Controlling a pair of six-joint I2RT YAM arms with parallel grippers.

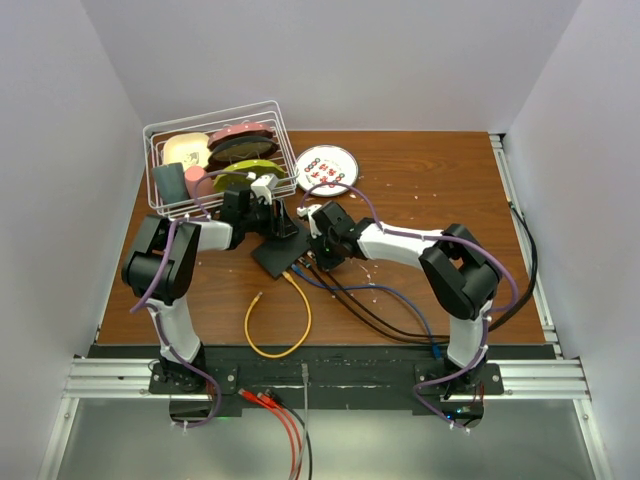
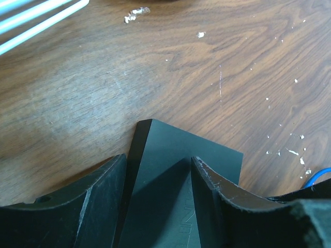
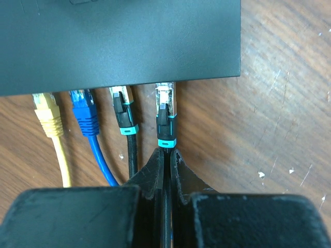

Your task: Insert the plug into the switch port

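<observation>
The flat black switch box [image 1: 278, 250] lies mid-table. My left gripper [image 1: 268, 212] is part open around its far corner. In the left wrist view the box [image 2: 176, 165] sits between the jaws of the left gripper [image 2: 158, 157], with one finger [image 2: 98, 206] beside its narrow side and the other [image 2: 217, 201] on its top face. My right gripper [image 3: 167, 152] is shut on a black cable just behind the teal-ringed plug [image 3: 165, 111]. The plug's clear tip meets the box's port edge [image 3: 165, 85] and stands further out than the yellow [image 3: 46, 111], blue [image 3: 85, 111] and black [image 3: 124, 111] plugs beside it. The port itself is hidden.
A white wire basket [image 1: 215, 150] of dishes stands at the back left, close behind the left gripper. A white plate [image 1: 327, 168] lies beside it. A yellow cable loop [image 1: 275, 325] and dark cables [image 1: 380, 305] trail toward the near edge. White crumbs dot the wood.
</observation>
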